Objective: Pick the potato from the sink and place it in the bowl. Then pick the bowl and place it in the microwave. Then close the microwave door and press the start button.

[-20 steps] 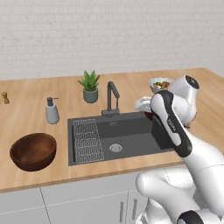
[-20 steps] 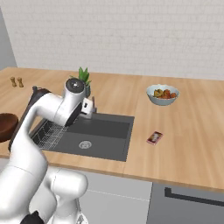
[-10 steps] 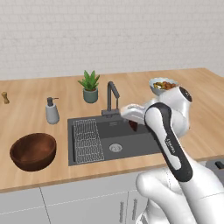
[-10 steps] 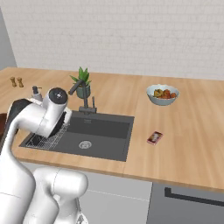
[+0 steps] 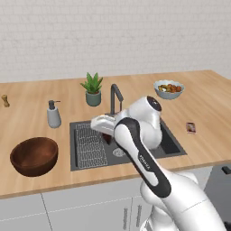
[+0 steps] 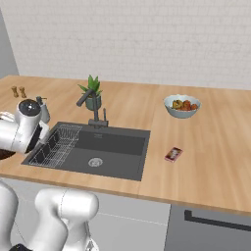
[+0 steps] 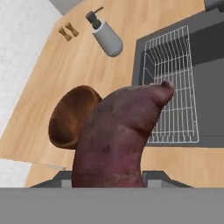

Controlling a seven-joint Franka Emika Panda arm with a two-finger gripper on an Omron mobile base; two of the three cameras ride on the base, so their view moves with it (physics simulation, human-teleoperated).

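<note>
path to bowl (image 5: 34, 156): open counter | nearby: soap dispenser (image 5: 53, 114), seemingly well aside | tap (image 5: 115, 96) behind

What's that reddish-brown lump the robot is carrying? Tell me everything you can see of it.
It is the potato, an oblong, slightly curved lump with dull reddish-purple skin, faint speckles and a small nub at its far end. The gripper is closed on its near end, so it juts out along the hand, off the counter. In the hand view it hangs over the sink's wire rack, with the wooden bowl just beyond it.
</note>
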